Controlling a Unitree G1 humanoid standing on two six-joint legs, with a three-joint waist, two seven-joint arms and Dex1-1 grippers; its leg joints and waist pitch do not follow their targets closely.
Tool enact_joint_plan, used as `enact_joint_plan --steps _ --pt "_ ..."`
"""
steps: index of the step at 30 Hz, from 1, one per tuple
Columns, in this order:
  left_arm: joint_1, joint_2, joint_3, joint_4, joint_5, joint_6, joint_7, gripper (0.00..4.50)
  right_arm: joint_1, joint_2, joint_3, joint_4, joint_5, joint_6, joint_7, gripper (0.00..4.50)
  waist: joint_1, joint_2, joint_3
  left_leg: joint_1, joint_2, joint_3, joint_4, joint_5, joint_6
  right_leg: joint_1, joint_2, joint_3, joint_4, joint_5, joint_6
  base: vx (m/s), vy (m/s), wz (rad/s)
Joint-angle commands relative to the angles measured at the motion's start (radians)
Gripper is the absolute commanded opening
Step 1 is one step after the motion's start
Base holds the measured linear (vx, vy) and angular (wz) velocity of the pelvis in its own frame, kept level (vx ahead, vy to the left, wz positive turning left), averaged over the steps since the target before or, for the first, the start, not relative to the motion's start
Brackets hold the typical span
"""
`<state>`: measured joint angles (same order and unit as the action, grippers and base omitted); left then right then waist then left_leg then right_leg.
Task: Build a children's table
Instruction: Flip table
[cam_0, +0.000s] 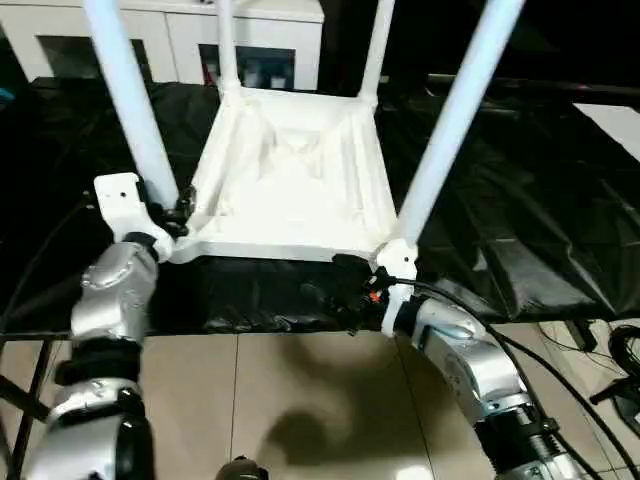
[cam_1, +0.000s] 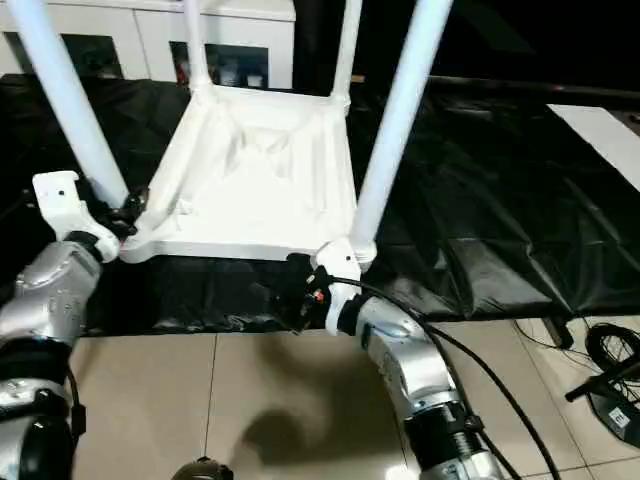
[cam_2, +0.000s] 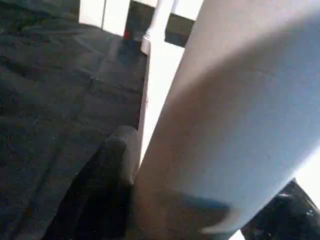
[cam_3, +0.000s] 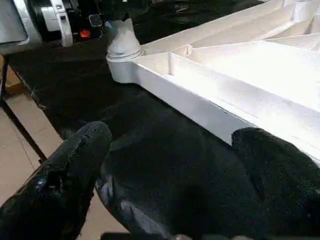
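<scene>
Counter (cam_0: 520, 200): covered in black sheeting; it carries the whole assembly, with tiled floor in front of it.
Tabletop (cam_0: 290, 180): lies upside down on the counter, ribbed underside facing up, its near edge close to the counter's front edge.
Legs: all four stand upright in the corner sockets: near-left leg (cam_0: 130, 100), near-right leg (cam_0: 450, 120), and two far legs (cam_0: 228, 45) by the back corners.
Progress: by the look of it the legs are all fitted; what seems left is checking they are seated firmly and turning the table onto its feet.
Left arm: silver forearm rises from the bottom left, wrist bent in toward the near-left corner socket.
Left claw (cam_0: 172, 215): tight against the base of the near-left leg, which looms in the left wrist view; whether it is clenched on the leg I cannot tell.
Right arm: reaches up from the lower right toward the near-right corner.
Right claw (cam_3: 170, 175): released, black fingers (cam_3: 70, 165) spread wide over the black sheeting, just short of the tabletop's near edge, grasping nothing.
</scene>
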<state>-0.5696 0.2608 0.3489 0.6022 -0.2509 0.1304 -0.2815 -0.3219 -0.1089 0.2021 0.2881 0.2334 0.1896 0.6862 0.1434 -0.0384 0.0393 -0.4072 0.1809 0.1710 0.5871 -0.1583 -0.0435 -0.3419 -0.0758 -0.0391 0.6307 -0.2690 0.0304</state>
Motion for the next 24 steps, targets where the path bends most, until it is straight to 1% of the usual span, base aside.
enact_joint_plan --steps 1,2,3,4,5,6,7,8,9,10,11,13,14,15,16,17,18,19,20,21,22,24 --pt "-0.004 -0.035 0.035 -0.044 -0.091 0.041 0.018 2.51 -0.006 -0.001 -0.02 0.01 -0.001 0.014 -0.019 4.5 -0.001 0.009 -0.063 0.043 0.056 -0.023 -0.073 -0.144 -0.009 0.013 -0.076 0.029 -0.049 0.25 -0.197 0.0 0.0 0.0" --pt "0.002 -0.06 0.046 -0.079 -0.122 0.068 0.034 2.5 -0.005 0.009 -0.027 0.02 -0.002 0.024 -0.042 4.5 0.0 0.007 -0.066 0.042 0.054 -0.02 -0.068 -0.112 0.004 0.013 -0.074 0.029 -0.046 0.285 -0.196 0.0 0.0 0.0" --pt "0.01 -0.086 0.054 -0.122 -0.154 0.096 0.051 2.49 -0.004 0.018 -0.034 0.029 -0.003 0.027 -0.063 4.5 0.001 0.008 -0.065 0.039 0.053 -0.02 -0.068 -0.103 0.008 0.012 -0.074 0.028 -0.046 0.293 -0.195 0.0 0.0 0.0" --pt "0.024 -0.132 0.058 -0.202 -0.202 0.144 0.086 2.49 -0.003 0.036 -0.048 0.046 -0.005 0.027 -0.101 4.5 0.001 0.006 -0.065 0.039 0.055 -0.02 -0.068 -0.093 0.01 0.011 -0.074 0.026 -0.042 0.305 -0.207 0.0 0.0 0.0" --pt "0.029 -0.144 0.058 -0.224 -0.214 0.156 0.095 2.49 -0.003 0.04 -0.052 0.051 -0.006 0.027 -0.111 4.5 0.002 0.006 -0.066 0.038 0.057 -0.018 -0.065 -0.086 0.018 0.011 -0.076 0.025 -0.042 0.311 -0.222 0.0 0.0 0.0" --pt "0.044 -0.177 0.044 -0.288 -0.234 0.186 0.115 2.49 -0.01 0.061 -0.078 0.072 0.006 0.022 -0.146 4.5 0.004 0.002 -0.068 0.039 0.054 -0.014 -0.059 -0.074 0.029 0.009 -0.071 0.026 -0.041 0.318 -0.23 0.0 0.0 0.0" --pt "0.052 -0.196 0.039 -0.325 -0.242 0.206 0.128 2.49 -0.016 0.074 -0.097 0.085 0.017 0.026 -0.169 4.5 0.004 0.002 -0.068 0.036 0.055 -0.015 -0.06 -0.061 0.034 0.011 -0.073 0.026 -0.038 0.329 -0.234 0.0 0.0 0.0" --pt "0.059 -0.21 0.035 -0.353 -0.245 0.223 0.138 2.49 -0.021 0.084 -0.113 0.094 0.026 0.031 -0.188 4.5 0.006 0.002 -0.067 0.034 0.053 -0.013 -0.058 -0.046 0.044 0.009 -0.072 0.026 -0.039 0.333 -0.237 0.0 0.0 0.0" --pt "0.061 -0.214 0.034 -0.361 -0.246 0.228 0.141 2.49 -0.023 0.087 -0.117 0.097 0.028 0.033 -0.193 4.5 0.007 0.002 -0.068 0.035 0.053 -0.013 -0.058 -0.043 0.046 0.01 -0.071 0.025 -0.04 0.331 -0.235 0.0 0.0 0.0" --pt "0.068 -0.224 0.026 -0.383 -0.242 0.235 0.148 2.49 -0.032 0.098 -0.136 0.109 0.04 0.038 -0.213 4.5 0.008 0.002 -0.067 0.035 0.051 -0.014 -0.057 -0.037 0.048 0.011 -0.068 0.025 -0.041 0.325 -0.223 0.0 0.0 0.0" --pt "0.071 -0.231 0.025 -0.396 -0.244 0.241 0.154 2.48 -0.036 0.104 -0.147 0.115 0.051 0.036 -0.219 4.5 0.005 -0.001 -0.065 0.033 0.053 -0.014 -0.06 -0.047 0.046 0.012 -0.07 0.026 -0.041 0.314 -0.217 0.0 0.0 0.0" --pt "0.083 -0.245 0.015 -0.433 -0.239 0.26 0.166 2.44 -0.045 0.121 -0.171 0.121 0.08 0.024 -0.219 4.5 0.003 0.0 -0.064 0.034 0.053 -0.015 -0.062 -0.058 0.034 0.012 -0.067 0.026 -0.045 0.294 -0.196 0.0 0.0 0.0" --pt "0.09 -0.252 0.013 -0.452 -0.24 0.273 0.174 2.41 -0.049 0.131 -0.186 0.123 0.099 0.017 -0.214 4.5 0.001 0.0 -0.064 0.034 0.055 -0.017 -0.062 -0.06 0.025 0.012 -0.067 0.026 -0.043 0.304 -0.186 0.0 0.0 0.0" --pt "0.093 -0.255 0.012 -0.46 -0.241 0.278 0.177 2.41 -0.052 0.136 -0.194 0.125 0.109 0.015 -0.213 4.5 -0.001 -0.001 -0.064 0.034 0.055 -0.016 -0.062 -0.06 0.024 0.013 -0.066 0.026 -0.042 0.314 -0.185 0.0 0.0 0.0" --pt "0.103 -0.266 0.009 -0.484 -0.244 0.294 0.189 2.4 -0.073 0.159 -0.244 0.146 0.164 0.004 -0.21 4.5 -0.002 -0.006 -0.065 0.034 0.053 -0.016 -0.06 -0.047 0.026 0.014 -0.064 0.025 -0.04 0.339 -0.18 0.0 0.0 0.0" --pt "0.103 -0.266 0.009 -0.484 -0.244 0.294 0.189 2.4 -0.073 0.159 -0.244 0.146 0.164 0.004 -0.21 4.5 -0.002 -0.005 -0.066 0.034 0.054 -0.016 -0.06 -0.047 0.032 0.015 -0.068 0.025 -0.039 0.348 -0.181 0.0 0.0 0.0" --pt "0.109 -0.271 0.008 -0.499 -0.25 0.306 0.198 2.39 -0.083 0.168 -0.268 0.157 0.185 -0.002 -0.21 4.5 -0.003 -0.006 -0.065 0.034 0.052 -0.014 -0.057 -0.037 0.036 0.014 -0.064 0.025 -0.038 0.354 -0.181 0.0 0.0 0.0" --pt "0.114 -0.274 0.007 -0.511 -0.253 0.315 0.204 2.39 -0.103 0.178 -0.297 0.181 0.207 -0.013 -0.212 4.5 -0.001 -0.005 -0.066 0.034 0.052 -0.014 -0.057 -0.031 0.037 0.013 -0.064 0.025 -0.038 0.354 -0.18 0.0 0.0 0.0" --pt "0.12 -0.278 0.006 -0.523 -0.258 0.324 0.21 2.39 -0.129 0.186 -0.327 0.216 0.227 -0.028 -0.218 4.5 -0.003 -0.003 -0.066 0.035 0.053 -0.013 -0.057 -0.032 0.034 0.011 -0.065 0.025 -0.037 0.352 -0.183 0.0 0.0 0.0" --pt "0.123 -0.28 0.005 -0.53 -0.261 0.329 0.214 2.39 -0.147 0.19 -0.344 0.24 0.238 -0.039 -0.223 4.5 -0.003 -0.007 -0.066 0.034 0.052 -0.012 -0.057 -0.029 0.034 0.012 -0.064 0.025 -0.038 0.349 -0.183 0.0 0.0 0.0" --pt "0.126 -0.283 0.004 -0.536 -0.265 0.334 0.217 2.39 -0.171 0.192 -0.362 0.273 0.248 -0.051 -0.227 4.5 -0.001 -0.003 -0.066 0.037 0.053 -0.012 -0.056 -0.03 0.029 0.009 -0.063 0.024 -0.037 0.338 -0.184 0.0 0.0 0.0" --pt "0.131 -0.287 0.002 -0.547 -0.27 0.345 0.218 2.39 -0.209 0.196 -0.388 0.324 0.266 -0.072 -0.221 4.5 0.0 -0.003 -0.064 0.036 0.052 -0.011 -0.057 -0.039 0.018 0.01 -0.062 0.025 -0.038 0.32 -0.18 0.0 0.0 0.0"
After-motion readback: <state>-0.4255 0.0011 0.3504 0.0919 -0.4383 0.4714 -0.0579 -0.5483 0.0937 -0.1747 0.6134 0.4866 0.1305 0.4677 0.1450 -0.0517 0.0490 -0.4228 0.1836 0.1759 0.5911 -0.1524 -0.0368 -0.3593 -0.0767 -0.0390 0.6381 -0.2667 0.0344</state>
